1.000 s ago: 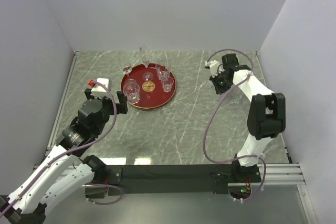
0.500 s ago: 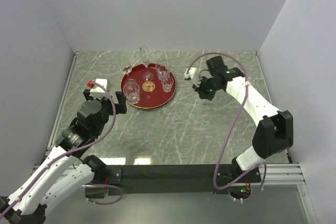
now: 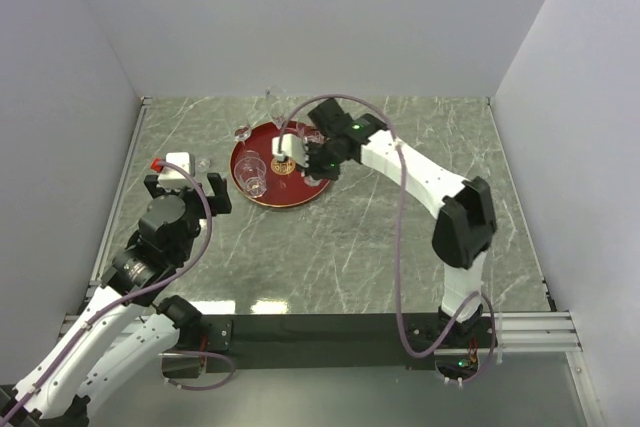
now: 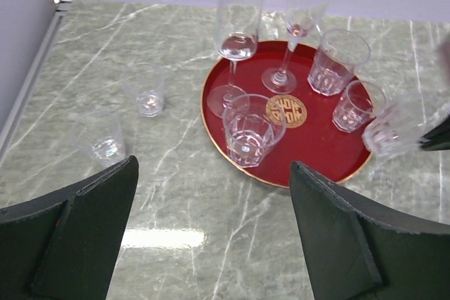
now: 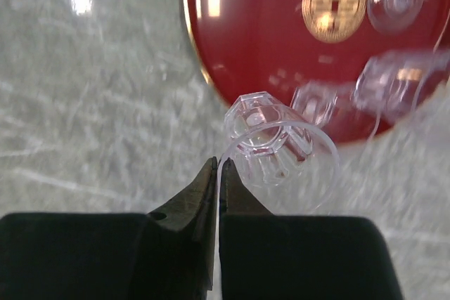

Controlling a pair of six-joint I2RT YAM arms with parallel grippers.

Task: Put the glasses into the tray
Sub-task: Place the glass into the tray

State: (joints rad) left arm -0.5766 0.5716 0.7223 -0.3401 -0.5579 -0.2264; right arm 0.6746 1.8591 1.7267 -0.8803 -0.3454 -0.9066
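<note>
Now five glasses stand in the tray, my right gripper pinches one more small glass by its rim over the tray's edge, my left gripper is spread wide and empty, and two small glasses wait on the table left of the tray.

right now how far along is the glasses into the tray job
Mostly done. Five glasses stand in the red tray, the tall ones at the back. In hand: the right gripper is shut on the rim of a tumbler, over the tray's edge. Left: two small glasses on the table beside the tray, with the open left gripper facing them.
</note>
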